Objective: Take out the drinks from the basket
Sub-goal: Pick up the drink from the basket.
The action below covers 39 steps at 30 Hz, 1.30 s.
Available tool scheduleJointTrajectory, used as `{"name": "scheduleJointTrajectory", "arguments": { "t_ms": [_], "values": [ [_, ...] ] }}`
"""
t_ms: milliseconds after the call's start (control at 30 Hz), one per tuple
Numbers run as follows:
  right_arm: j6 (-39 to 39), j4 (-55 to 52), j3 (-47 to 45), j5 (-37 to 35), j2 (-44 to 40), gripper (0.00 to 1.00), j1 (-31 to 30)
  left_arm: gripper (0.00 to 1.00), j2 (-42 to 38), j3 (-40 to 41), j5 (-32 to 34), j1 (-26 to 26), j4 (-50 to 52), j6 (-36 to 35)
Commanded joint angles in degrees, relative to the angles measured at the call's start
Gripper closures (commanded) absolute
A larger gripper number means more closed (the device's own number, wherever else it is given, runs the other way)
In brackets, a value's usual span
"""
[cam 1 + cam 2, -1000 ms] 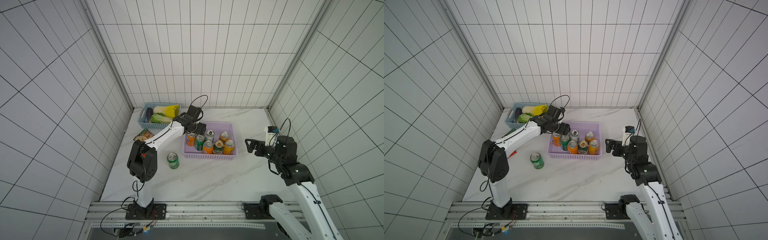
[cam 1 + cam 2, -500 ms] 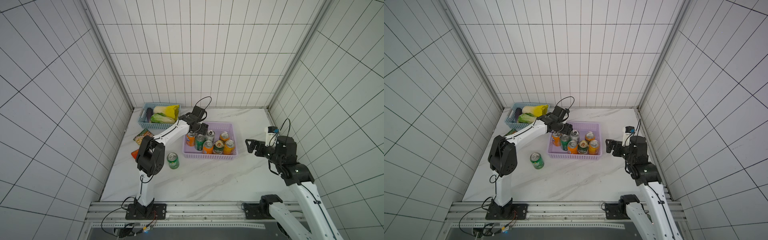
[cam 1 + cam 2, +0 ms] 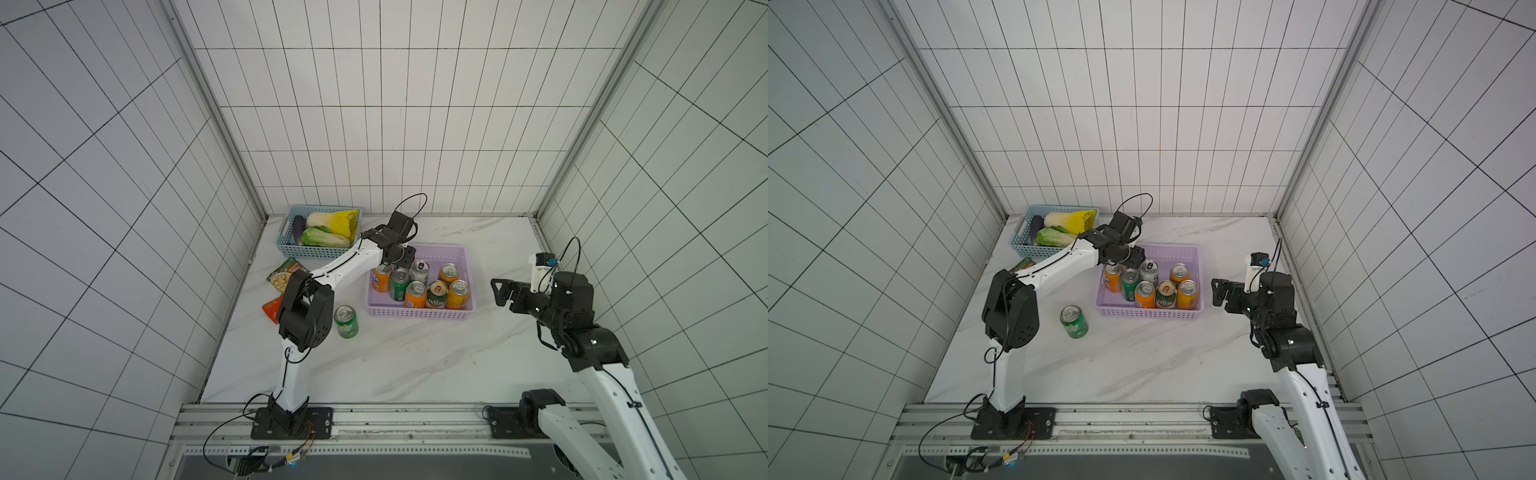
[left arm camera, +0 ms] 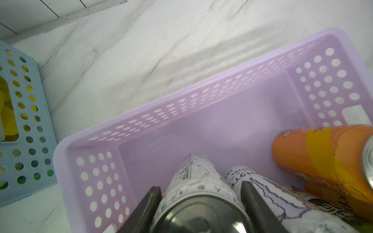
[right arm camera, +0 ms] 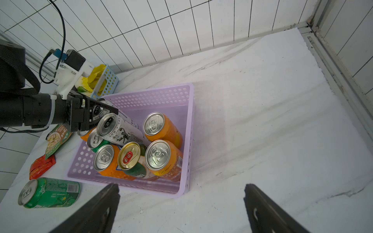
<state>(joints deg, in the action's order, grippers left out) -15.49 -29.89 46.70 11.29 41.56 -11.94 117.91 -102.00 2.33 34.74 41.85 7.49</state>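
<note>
The lilac basket (image 3: 415,312) (image 3: 1142,312) holds several upright drinks: orange cans (image 3: 458,293), a green can (image 3: 400,282), a gold-topped dark green can (image 3: 436,293) and slim silver-white cans. My left gripper (image 4: 199,187) (image 3: 404,262) is at the basket's far left corner, shut on one slim silver-white can (image 4: 197,181). A second slim can (image 4: 262,185) (image 5: 121,131) leans beside it. Another green can (image 3: 346,321) (image 3: 1074,321) stands on the table left of the basket. My right gripper (image 5: 181,193) (image 3: 500,291) hangs open and empty to the right of the basket.
A light blue basket (image 3: 291,249) of vegetables sits at the back left. A green snack packet (image 3: 284,274) and a red packet (image 3: 272,307) lie by the left wall, partly under my left arm. The tiled walls close in on three sides.
My left gripper has reached deeper into the basket's far left corner and closed on the slim silver-white can. The right arm has not moved.
</note>
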Motion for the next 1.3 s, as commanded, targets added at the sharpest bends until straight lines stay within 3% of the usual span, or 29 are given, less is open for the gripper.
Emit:
{"name": "scheduleJointTrajectory", "arguments": {
  "t_ms": [0, 500, 1267],
  "values": [
    [0.6, 0.1, -0.4, -0.8, -0.3, 0.00, 0.8, 0.52, -2.0, -1.6, 2.1, 0.7, 0.5, -0.2],
    [1.2, -0.1, 0.8, -0.5, -0.5, 0.01, 0.8, 0.57, -11.5, -1.0, 5.9, 1.2, 0.5, 1.7],
    [1.4, 0.1, 1.2, 1.6, 0.1, 0.01, 0.8, 0.57, -36.0, 12.3, 7.2, 4.4, -4.2, 3.9]
  ]
}}
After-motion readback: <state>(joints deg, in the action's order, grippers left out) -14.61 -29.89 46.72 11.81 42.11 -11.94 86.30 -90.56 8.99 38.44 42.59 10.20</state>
